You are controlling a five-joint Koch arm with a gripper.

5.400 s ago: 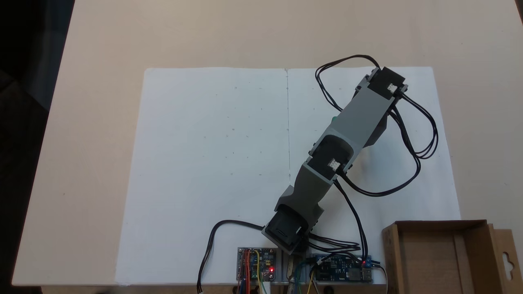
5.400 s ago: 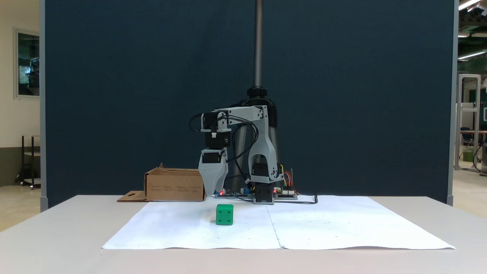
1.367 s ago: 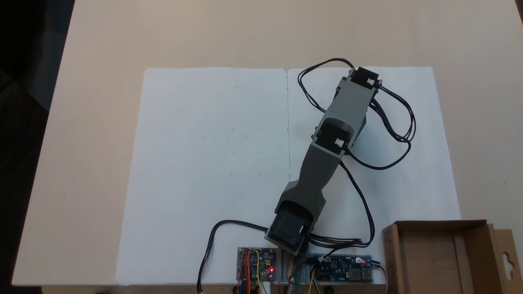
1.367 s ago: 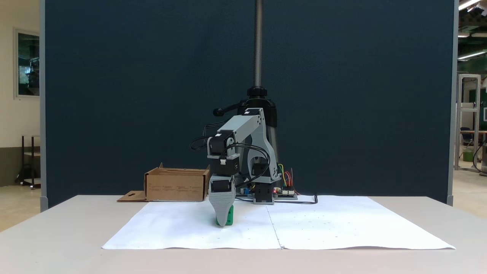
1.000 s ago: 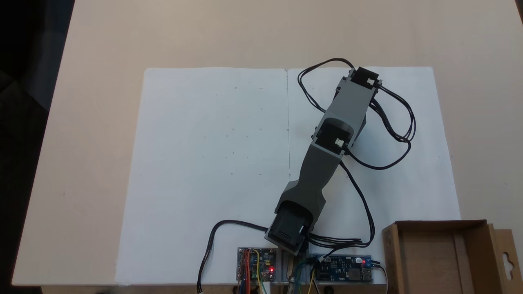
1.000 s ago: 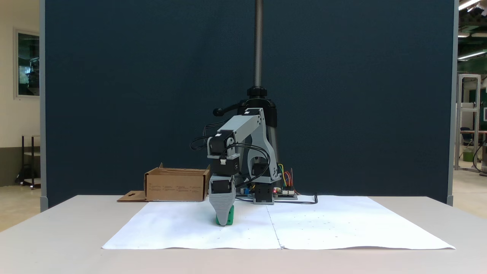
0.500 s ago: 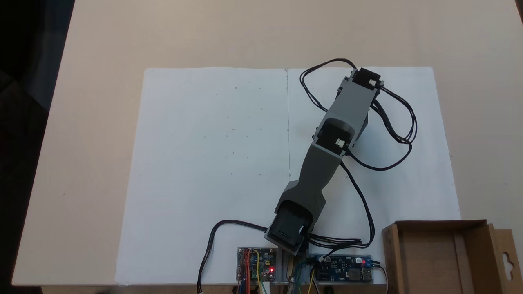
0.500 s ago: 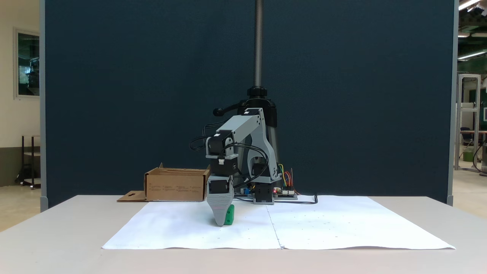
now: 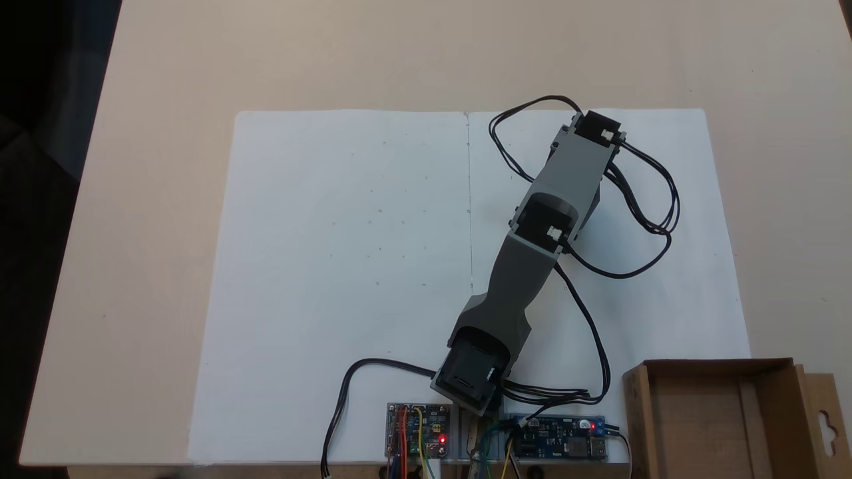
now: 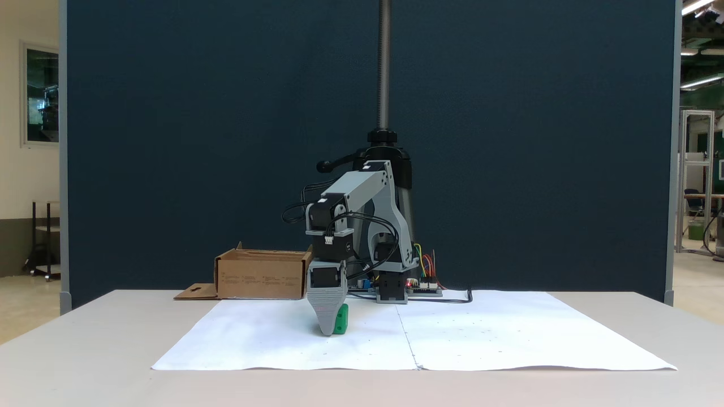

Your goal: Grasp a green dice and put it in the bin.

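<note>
**Dice at the gripper tip, low on the paper**

Dice point(image 10: 340, 319), green, sits on the white paper point(image 10: 481, 333), left of the centre crease as the front fixed view shows it. Just its right part shows; the rest is hidden behind the grey gripper point(image 10: 327, 330). Whether it rests on the sheet or is a shade off it cannot be told from this angle.

Gripper points straight down, tip at paper level, right against the dice. The two jaws line up one behind the other from the front, so just one tapered blade shows; I cannot tell whether they are spread, closed or clamped on the dice. From above, the arm point(image 9: 526, 259) covers gripper and dice alike.

Arm reaches from its base at the near paper edge in the top-down fixed view, slanting up and to the right. Black cables point(image 9: 639, 199) loop off its far end.

Bin point(image 10: 260, 274), brown cardboard, stands on the table well apart from the dice, to the left and further back in the front view. From above it sits at the lower right corner point(image 9: 719, 412), flap with keyhole cutout point(image 9: 827, 419) on its right side, inside bare.

Circuit boards point(image 9: 418, 439) with red lights flank the base. Dark blue screen point(image 10: 169, 141) behind the table.
</note>
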